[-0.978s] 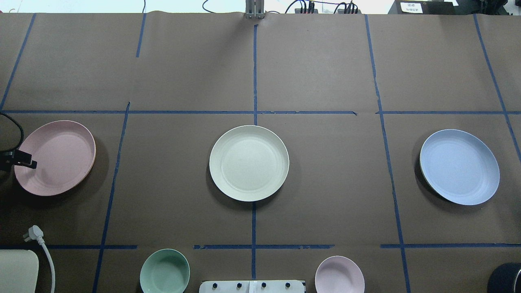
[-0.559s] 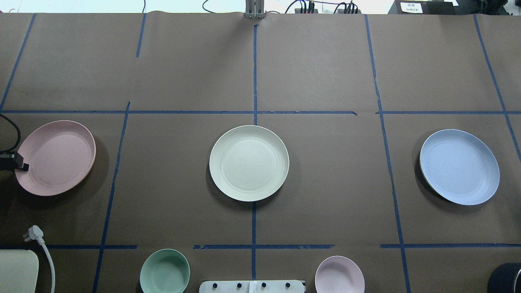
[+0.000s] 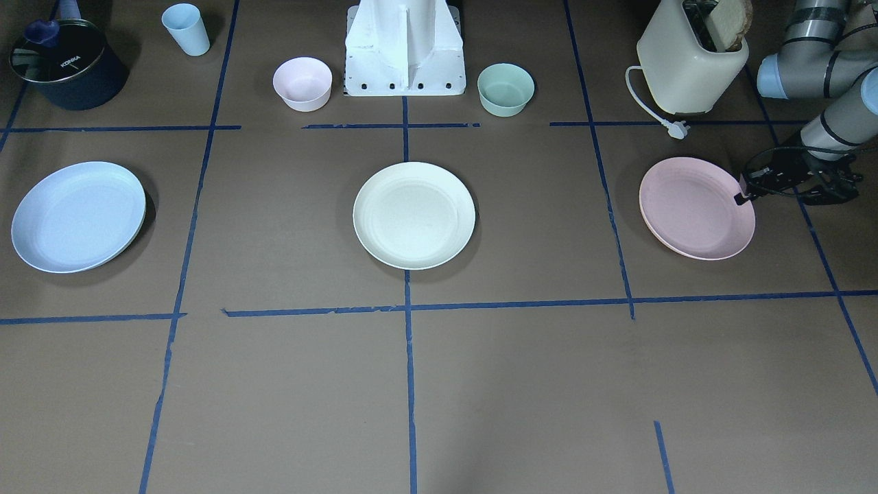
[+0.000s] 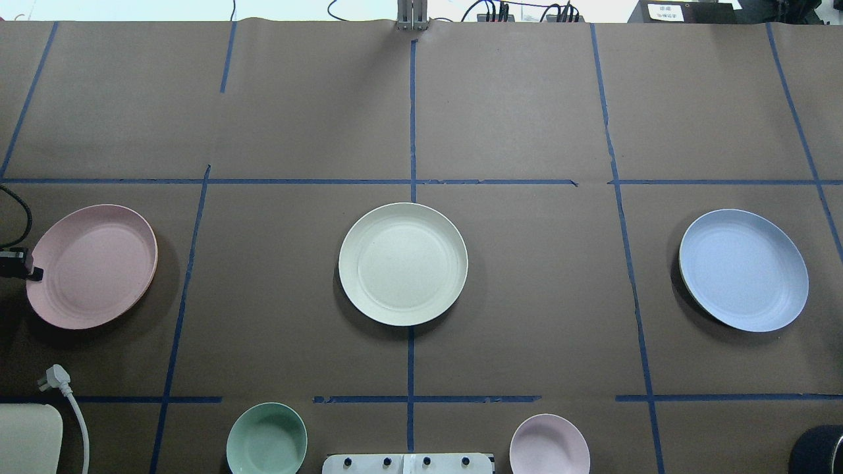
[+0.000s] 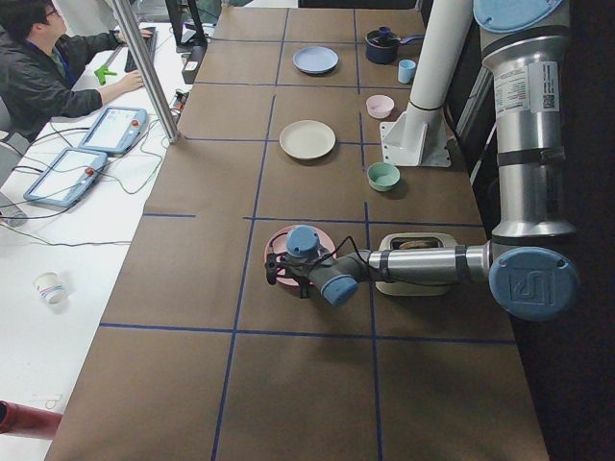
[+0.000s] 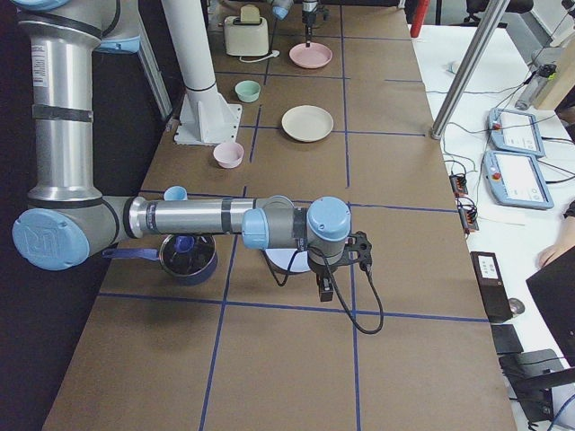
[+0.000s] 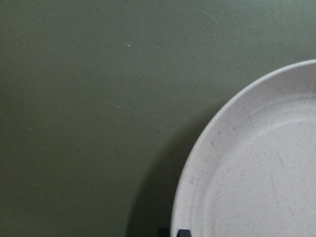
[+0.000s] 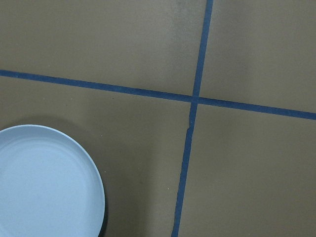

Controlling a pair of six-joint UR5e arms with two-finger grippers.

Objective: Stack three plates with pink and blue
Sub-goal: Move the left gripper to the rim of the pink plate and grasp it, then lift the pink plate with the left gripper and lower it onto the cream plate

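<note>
The pale pink plate [image 4: 92, 266] is at the table's left, also seen in the front view [image 3: 696, 208]. My left gripper [image 4: 31, 271] is shut on its outer rim and holds it a little off the table; in the front view the gripper [image 3: 742, 195] is at the plate's right edge. The left wrist view shows the plate's rim [image 7: 256, 173]. The cream-white plate [image 4: 403, 263] lies flat in the middle. The pale blue plate [image 4: 743, 270] lies at the right. My right gripper [image 6: 323, 289] hangs beside the blue plate [image 8: 44, 182]; I cannot tell whether it is open or shut.
A green bowl [image 4: 267, 438] and a small pink bowl [image 4: 549, 444] stand either side of the robot base [image 3: 405, 48]. A toaster [image 3: 689, 62] with its plug [image 4: 56, 376] is near the pink plate. A dark pot [image 3: 65, 62] and a blue cup [image 3: 186, 29] stand near the blue plate.
The left gripper shut on the pink plate's rim. The pink plate then shifted slightly right and toward the robot, looking raised. The other plates stayed still.
</note>
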